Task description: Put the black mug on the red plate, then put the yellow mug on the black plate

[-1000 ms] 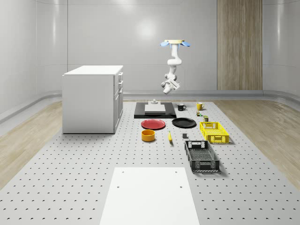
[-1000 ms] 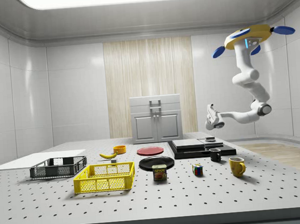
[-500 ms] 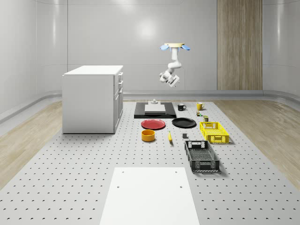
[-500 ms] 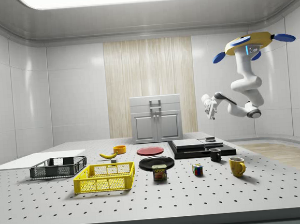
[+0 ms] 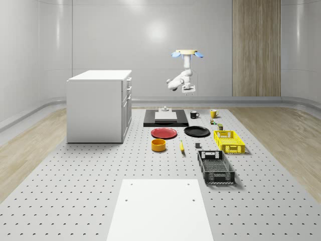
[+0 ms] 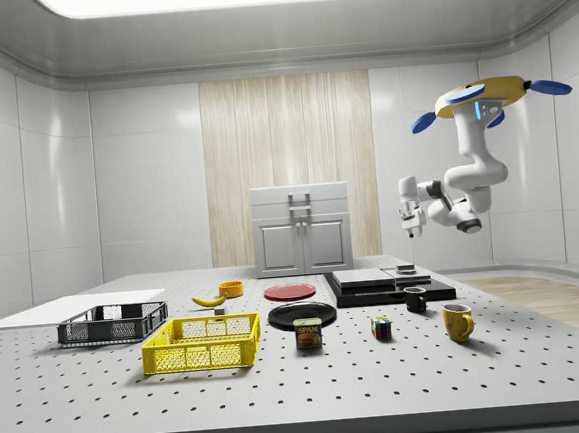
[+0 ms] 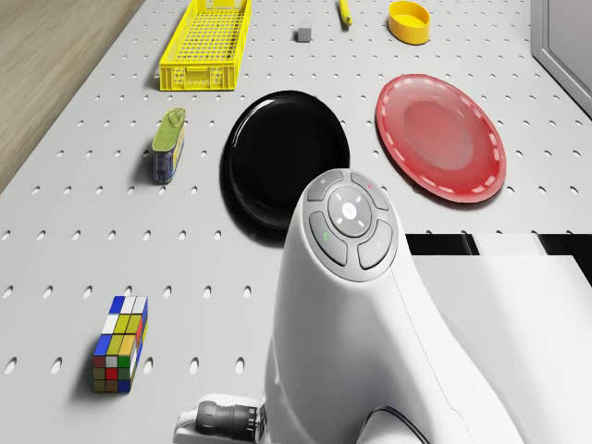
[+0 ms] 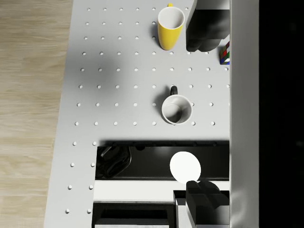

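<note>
The black mug [image 5: 194,114] [image 8: 176,109] stands upright on the perforated table beside a black platform. Further out is the yellow mug [image 5: 213,113] [image 8: 170,26]. The red plate [image 5: 164,133] [image 7: 440,137] and black plate [image 5: 196,131] [image 7: 287,171] lie side by side, nearer the table's middle. The drone [image 5: 186,53] [image 6: 491,95] hovers high over the far end of the table. Its gripper [image 6: 411,222] [image 8: 205,116] points down, well above the black mug and open, its dark fingers [image 8: 206,28] empty.
A white cabinet [image 5: 99,105] stands at the whole-scene view's left. A yellow basket [image 5: 229,140] and black basket [image 5: 215,167] sit right of the plates. An orange bowl [image 5: 158,145], a Rubik's cube [image 7: 120,342] and a can [image 7: 169,145] lie nearby.
The arm has folded up closer under the drone and the gripper has turned to point straight down. The drone has dropped slightly. Mugs and plates have not moved.
</note>
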Controlling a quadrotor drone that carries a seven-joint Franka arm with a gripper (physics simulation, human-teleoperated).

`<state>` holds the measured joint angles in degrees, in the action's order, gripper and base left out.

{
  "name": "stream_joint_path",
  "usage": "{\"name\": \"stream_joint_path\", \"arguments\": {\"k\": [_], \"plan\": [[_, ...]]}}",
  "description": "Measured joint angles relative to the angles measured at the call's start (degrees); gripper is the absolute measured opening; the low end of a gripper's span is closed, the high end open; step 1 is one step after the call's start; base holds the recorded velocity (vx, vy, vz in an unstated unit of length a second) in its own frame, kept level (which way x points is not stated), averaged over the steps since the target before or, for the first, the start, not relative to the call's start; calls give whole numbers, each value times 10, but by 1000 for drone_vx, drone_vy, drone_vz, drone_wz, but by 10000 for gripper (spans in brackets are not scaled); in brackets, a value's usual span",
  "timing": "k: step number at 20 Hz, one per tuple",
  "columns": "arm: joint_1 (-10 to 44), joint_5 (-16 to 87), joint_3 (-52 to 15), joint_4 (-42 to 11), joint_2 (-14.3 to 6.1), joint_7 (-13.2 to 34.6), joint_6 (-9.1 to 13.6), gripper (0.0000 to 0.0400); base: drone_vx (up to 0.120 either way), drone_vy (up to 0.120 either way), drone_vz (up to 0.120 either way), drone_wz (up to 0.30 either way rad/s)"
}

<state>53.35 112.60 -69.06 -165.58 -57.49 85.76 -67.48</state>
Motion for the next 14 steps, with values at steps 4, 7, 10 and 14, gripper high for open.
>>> {"name": "stream_joint_path", "arguments": {"k": [4,7,10,14], "plan": [[32,9,-16,-3,-18,22,7,400,0,0,-120,0],[46,10,-24,-3,-29,32,6,400,0,0,-120,0],[56,8,-30,-3,-40,39,2,400,0,0,-120,0],[66,3,-36,-3,-53,47,-6,400,0,0,-120,0]]}}
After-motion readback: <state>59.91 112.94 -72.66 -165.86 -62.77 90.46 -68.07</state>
